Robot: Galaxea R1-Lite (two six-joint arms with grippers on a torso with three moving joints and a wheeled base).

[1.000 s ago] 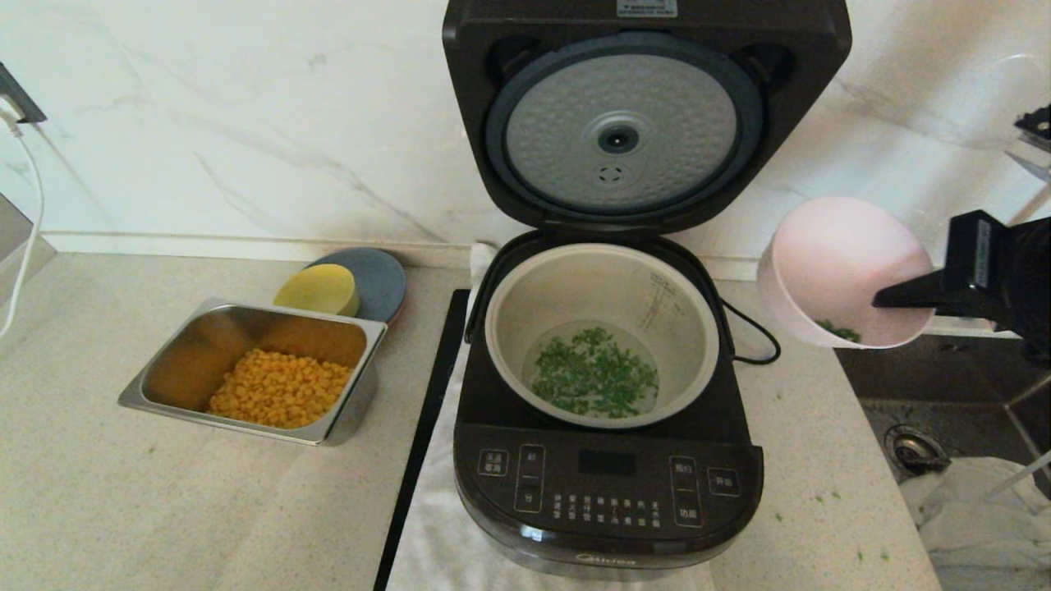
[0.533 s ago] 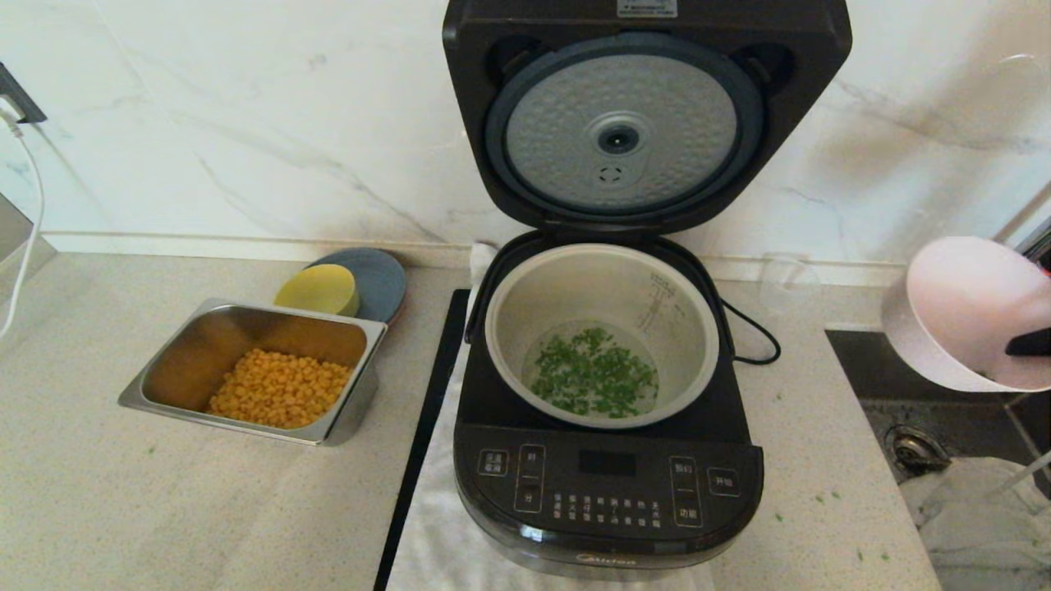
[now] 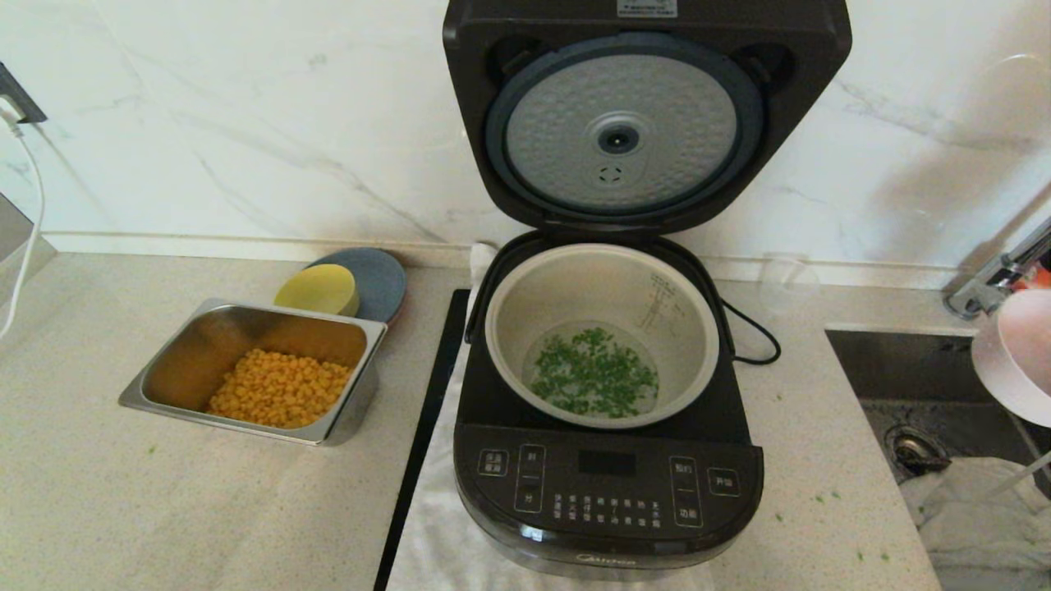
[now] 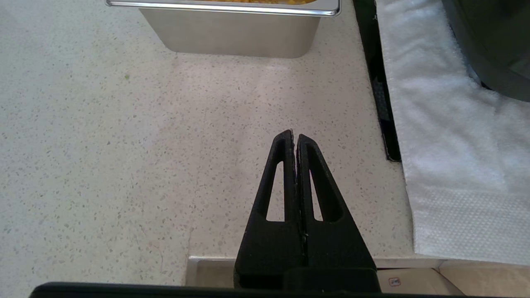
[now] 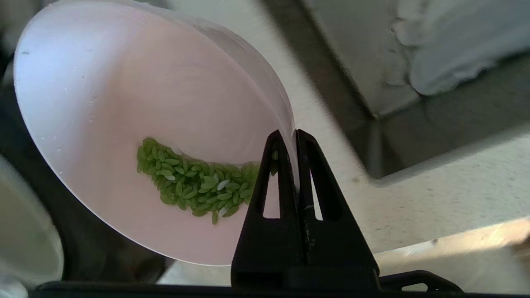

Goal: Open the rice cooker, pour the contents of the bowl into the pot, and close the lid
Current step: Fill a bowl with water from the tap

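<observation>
right claw [image 5: 295, 136] pinched tight on the rim of the bowl [image 5: 136, 124], which is tilted, a clump of green bits [image 5: 194, 184] stuck low beside the fingers. cooker [image 3: 608, 492] well off to its side, lid [image 3: 640, 115] up, pot [image 3: 603, 332] open. judgement: set bowl down level, no drips. left claw [image 4: 296, 136] closed, empty, parked.

Left tool [image 4: 295, 138] hangs over the speckled table [image 4: 124, 157], fingers pressed together, nothing between them. Steel tray [image 4: 232, 35] sits on the table beyond the tips, yellow corn just visible at its rim. A white towel [image 4: 447, 157] lies off to one side with a black strip [image 4: 379, 82] along its edge, and the rice cooker [image 4: 492, 41] rests on the towel.
</observation>
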